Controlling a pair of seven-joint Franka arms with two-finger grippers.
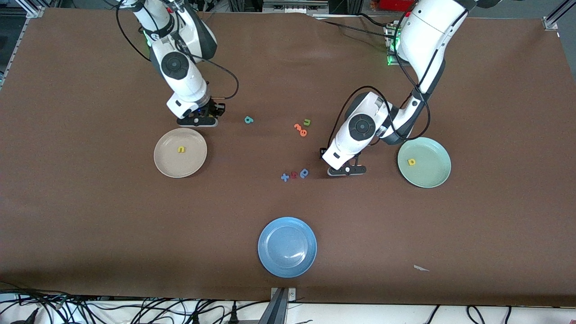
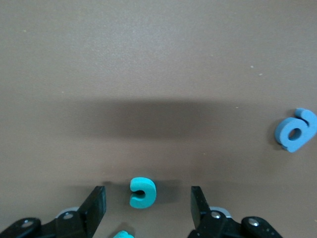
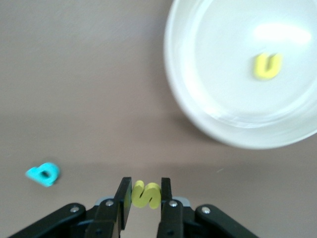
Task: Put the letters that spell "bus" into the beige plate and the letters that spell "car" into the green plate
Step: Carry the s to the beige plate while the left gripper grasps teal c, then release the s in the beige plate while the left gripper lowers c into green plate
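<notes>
Bright, even overhead light; soft shadows beneath the arms, white glare on the beige plate [image 3: 198,99], slight wrist-view blur.

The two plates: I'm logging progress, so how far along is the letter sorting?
Done: the yellow u lies in the beige plate and the yellow a in the green plate. In hand: the right gripper is shut on the yellow s beside the beige plate; the left gripper is open around the teal c. Left: the teal b and the other loose letters on the table.
</notes>
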